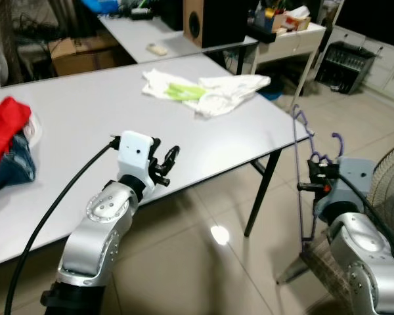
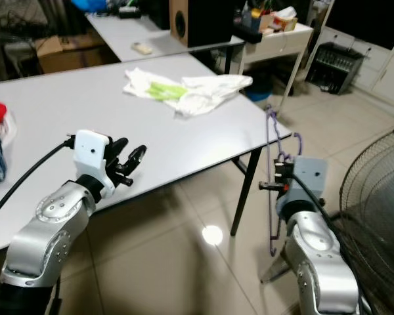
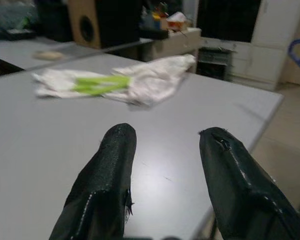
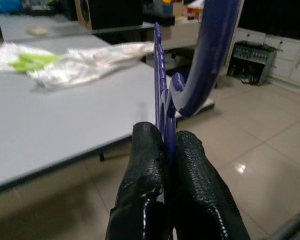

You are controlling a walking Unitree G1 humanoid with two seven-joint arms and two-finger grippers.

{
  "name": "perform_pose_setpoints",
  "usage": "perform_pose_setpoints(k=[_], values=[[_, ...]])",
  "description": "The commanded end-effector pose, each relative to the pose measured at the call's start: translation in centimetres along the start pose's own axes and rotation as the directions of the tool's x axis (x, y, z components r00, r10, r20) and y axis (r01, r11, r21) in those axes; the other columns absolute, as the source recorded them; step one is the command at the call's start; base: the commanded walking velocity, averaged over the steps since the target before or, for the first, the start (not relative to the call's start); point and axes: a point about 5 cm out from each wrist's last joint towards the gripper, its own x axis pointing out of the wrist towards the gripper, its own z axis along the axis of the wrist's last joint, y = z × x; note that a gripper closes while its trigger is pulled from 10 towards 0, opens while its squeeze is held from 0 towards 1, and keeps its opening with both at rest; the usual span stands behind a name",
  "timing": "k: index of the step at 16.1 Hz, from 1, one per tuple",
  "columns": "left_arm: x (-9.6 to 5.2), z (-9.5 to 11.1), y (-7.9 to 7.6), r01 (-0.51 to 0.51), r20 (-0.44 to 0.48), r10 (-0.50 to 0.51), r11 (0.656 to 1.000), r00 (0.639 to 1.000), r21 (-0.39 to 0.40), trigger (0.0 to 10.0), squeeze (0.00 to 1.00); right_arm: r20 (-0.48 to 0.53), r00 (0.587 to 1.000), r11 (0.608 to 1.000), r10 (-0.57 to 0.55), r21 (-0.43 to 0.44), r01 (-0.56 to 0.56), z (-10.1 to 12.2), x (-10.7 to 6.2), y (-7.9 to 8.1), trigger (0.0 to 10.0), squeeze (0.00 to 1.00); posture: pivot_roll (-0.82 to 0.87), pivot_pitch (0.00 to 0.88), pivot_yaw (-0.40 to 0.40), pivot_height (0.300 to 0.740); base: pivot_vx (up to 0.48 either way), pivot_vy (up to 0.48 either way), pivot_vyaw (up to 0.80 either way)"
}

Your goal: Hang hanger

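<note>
Hanger [image 4: 162, 95], purple, thin-framed: you have it pinched in the right claw [image 4: 169, 145], whose two black fingers are pressed together on its frame just below the hook. It is held turned on its side over the floor [image 1: 203, 262], off the tabletop's [image 1: 85, 125] right-hand corner, near that edge but not touching it. Its hook curls up above the fingers, and its long side runs down past the wrist toward the floor tiles.

Right arm [image 2: 318, 262], silver: you will find it low beside the tabletop's right edge, next to the wire grille of a fan [image 2: 381, 197].

Left claw [image 3: 165, 175]: fingers spread apart with a clear gap between them, nothing held. It hovers over the near edge of the tabletop, pointing across the grey surface toward the far side. A black cable [image 1: 52, 203] trails back from its white wrist housing along the left arm.

White garment with green markings [image 1: 203, 92]: crumpled, lying near the tabletop's far right corner, well apart from both claws.

Red and blue clothing [image 1: 6, 144]: heaped at the tabletop's left edge.

Second tabletop [image 1: 151, 36]: behind the first, carrying a small pale object [image 1: 157, 48] and a wood-sided speaker [image 1: 203, 20].

White drawer unit [image 1: 292, 39]: beyond the far right corner, cluttered on top.

Black wire rack [image 1: 348, 62]: on the floor further to the right.
</note>
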Motion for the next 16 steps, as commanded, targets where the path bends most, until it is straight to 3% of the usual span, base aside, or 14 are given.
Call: perform_pose_setpoints(k=[1,3,10,16], values=[[0.0,0.1,0.7,-0.039,0.003,0.039,0.999,0.999,0.007,10.0,0.00,0.021,0.999,1.000,0.029,-0.006,-0.029,0.6,0.2,0.6,10.0,0.00,-0.16,0.000,-0.046,0.740,0.266,0.000,0.00],[-0.2,0.0,0.7,-0.034,0.000,0.034,0.999,0.999,0.007,10.0,0.00,0.019,0.999,0.999,0.042,-0.006,-0.042,0.6,0.3,0.8,10.0,0.00,-0.16,0.000,-0.046,0.740,0.268,0.000,0.00],[-0.3,0.0,0.2,-0.012,0.007,0.012,1.000,1.000,-0.001,10.0,0.00,0.010,0.999,0.999,0.051,-0.005,-0.051,0.5,0.6,0.8,10.0,0.00,-0.15,0.000,-0.058,0.740,0.306,0.000,-0.72],[0.1,0.0,-0.3,0.019,0.005,-0.019,1.000,1.000,-0.003,10.0,0.00,0.007,1.000,1.000,0.030,-0.009,-0.030,0.2,0.0,0.5,10.0,0.00,-0.16,0.000,-0.034,0.740,0.351,0.000,0.00]])
